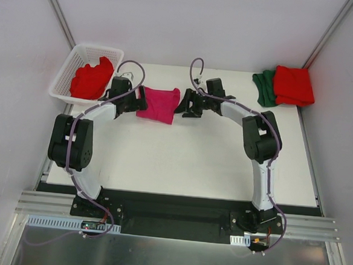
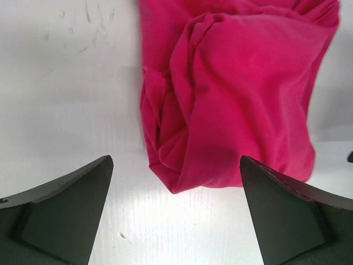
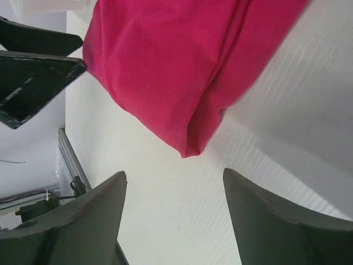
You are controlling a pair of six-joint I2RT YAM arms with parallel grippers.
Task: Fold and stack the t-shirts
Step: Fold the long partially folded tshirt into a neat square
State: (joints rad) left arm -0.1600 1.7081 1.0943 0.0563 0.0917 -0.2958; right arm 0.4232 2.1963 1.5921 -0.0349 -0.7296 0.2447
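Note:
A folded magenta-pink t-shirt (image 1: 158,104) lies on the white table at the back centre. My left gripper (image 1: 134,101) sits at its left edge and my right gripper (image 1: 182,102) at its right edge. Both are open and hold nothing. In the left wrist view, the left gripper (image 2: 176,165) stands just short of the pink shirt (image 2: 237,94). In the right wrist view, the right gripper (image 3: 175,176) is just short of a corner of the pink shirt (image 3: 176,66). A folded red t-shirt (image 1: 294,85) lies on a green t-shirt (image 1: 262,88) at the back right.
A white lattice basket (image 1: 62,79) stands at the back left with a crumpled red t-shirt (image 1: 92,79) inside. The white table (image 1: 181,157) stretches between the arms. Grey walls close in the left, back and right sides. The left gripper's fingers (image 3: 33,83) show in the right wrist view.

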